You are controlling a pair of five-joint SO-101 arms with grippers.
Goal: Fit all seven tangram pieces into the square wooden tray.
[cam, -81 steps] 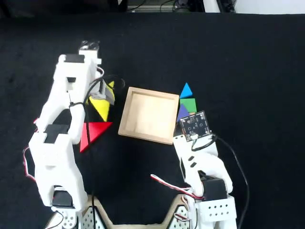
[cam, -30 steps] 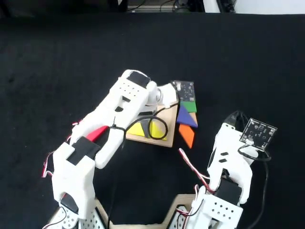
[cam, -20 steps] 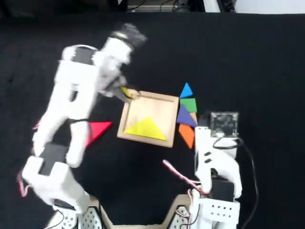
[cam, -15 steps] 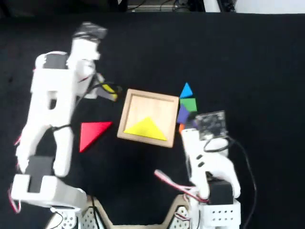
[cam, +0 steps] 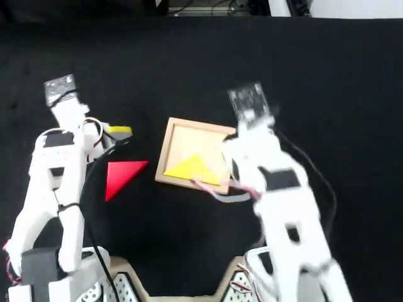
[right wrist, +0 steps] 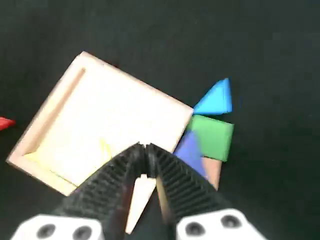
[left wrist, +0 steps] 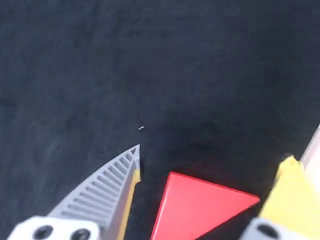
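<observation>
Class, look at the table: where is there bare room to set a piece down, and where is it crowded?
Bare: the tray floor beyond the yellow triangle, and the black table on the tray's far side. Crowded: the tray's edge where the blue triangle, green square and purple piece cluster, under the right arm.

tray [cam: 187,141] left side: reachable | right side: blocked by right arm [cam: 277,182]

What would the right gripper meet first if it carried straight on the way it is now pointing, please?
Most likely the wooden tray: the right gripper points down at its floor, close to the rim beside the purple piece. Its height above the tray is hard to judge.
</observation>
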